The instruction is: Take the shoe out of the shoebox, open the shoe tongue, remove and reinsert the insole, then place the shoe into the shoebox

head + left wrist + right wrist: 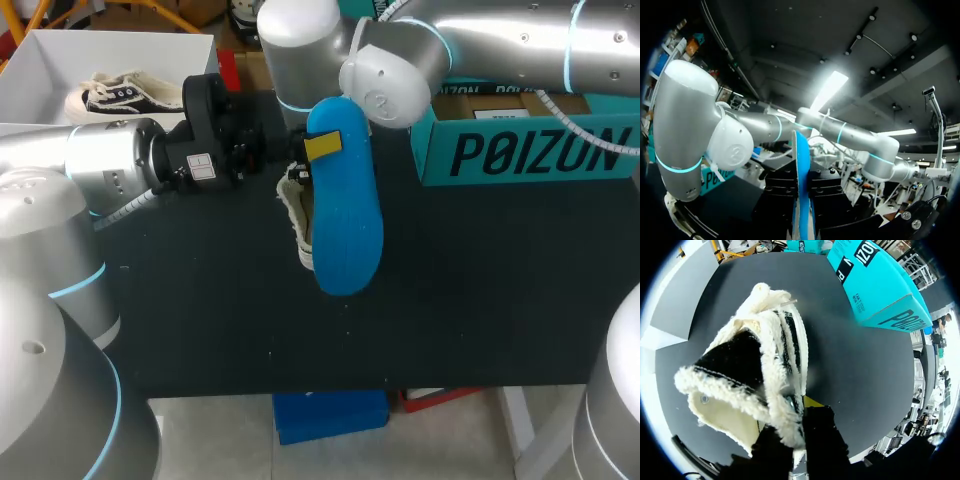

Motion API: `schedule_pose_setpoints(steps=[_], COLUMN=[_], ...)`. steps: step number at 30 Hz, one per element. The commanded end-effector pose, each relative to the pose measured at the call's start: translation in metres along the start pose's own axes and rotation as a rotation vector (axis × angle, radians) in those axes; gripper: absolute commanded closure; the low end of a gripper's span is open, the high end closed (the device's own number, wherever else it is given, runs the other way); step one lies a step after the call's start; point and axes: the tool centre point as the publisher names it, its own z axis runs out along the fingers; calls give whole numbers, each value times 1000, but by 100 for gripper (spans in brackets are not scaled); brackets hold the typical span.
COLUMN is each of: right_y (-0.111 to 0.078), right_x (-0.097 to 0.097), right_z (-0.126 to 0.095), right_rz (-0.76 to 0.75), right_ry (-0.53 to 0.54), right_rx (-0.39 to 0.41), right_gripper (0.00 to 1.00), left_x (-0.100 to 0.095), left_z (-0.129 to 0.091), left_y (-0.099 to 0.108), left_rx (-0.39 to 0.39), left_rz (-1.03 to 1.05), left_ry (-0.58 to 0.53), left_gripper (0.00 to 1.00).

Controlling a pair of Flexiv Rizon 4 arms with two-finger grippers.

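Head view is showing my left pincer (318, 148) clamping the top end of the blue insole (348, 220), which is hanging over the black table (480, 280), outside the shoe (296, 215). Left wrist view is agreeing: the insole is sitting edge-on between my two fingers. My right pincer (792, 417) is gripping the fleecy shoe by its rim, one finger inside and one outside, holding it well below the insole with its mouth gaping. So I am judging that the shoe is out of its box, the tongue is opened and the insole is removed. Sliding the insole back in and boxing the shoe are what is remaining. Whether the shoe is going to the white box (40, 80), which is holding another shoe, or to the teal box (530, 150), I am not able to tell.
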Motion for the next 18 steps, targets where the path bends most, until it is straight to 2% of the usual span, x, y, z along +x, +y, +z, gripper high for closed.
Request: schedule_pose_setpoints(steps=[1,13,14,15,16,18], right_y=[-2,-8,-9,-9,-10,-10], right_x=[1,-7,-7,-8,-10,-12], right_z=[10,31,32,34,35,35], right_rz=[-18,-25,-28,-34,-34,-40], right_ry=[2,2,-5,-8,-8,-11], right_rx=[-2,1,-3,3,4,0], right_gripper=[100,100,95,29,0,0], left_x=[0,0,0,0,0,0], left_z=[2,2,2,2,2,2], left_y=[2,2,2,2,2,2], left_rx=[2,2,2,2,2,2], left_rz=[2,2,2,2,2,2], left_ry=[-5,-5,-5,-5,-5,-5], left_gripper=[100,100,100,100,100,100])
